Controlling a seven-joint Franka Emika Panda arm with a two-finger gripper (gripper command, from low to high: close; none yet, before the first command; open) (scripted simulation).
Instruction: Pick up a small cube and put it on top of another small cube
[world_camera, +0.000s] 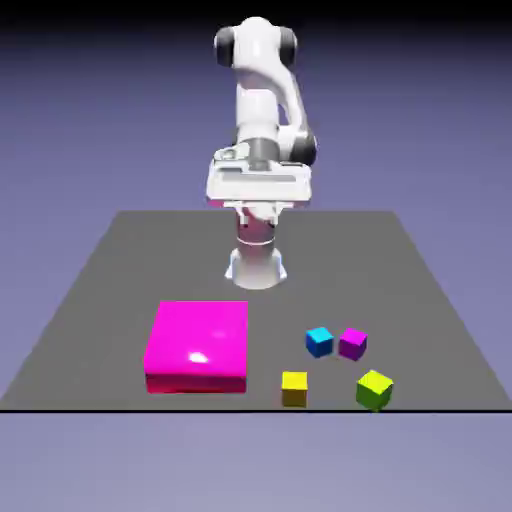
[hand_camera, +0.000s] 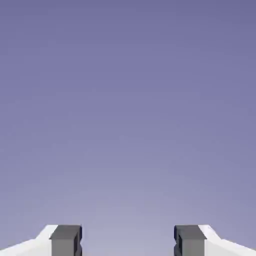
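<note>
Lime cube (world_camera: 374, 389) on table, well apart from raised jaws

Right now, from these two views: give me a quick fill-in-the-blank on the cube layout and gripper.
1. In the exterior view, the small yellow cube sits between the big magenta block and the ____ cube.
2. The small cyan cube sits right beside the small ____ cube.
3. The gripper is ____, with nothing between its fingertips.
4. The hand view shows only the ____ past the fingertips.

Missing words: lime-green; magenta; open; backdrop
</note>
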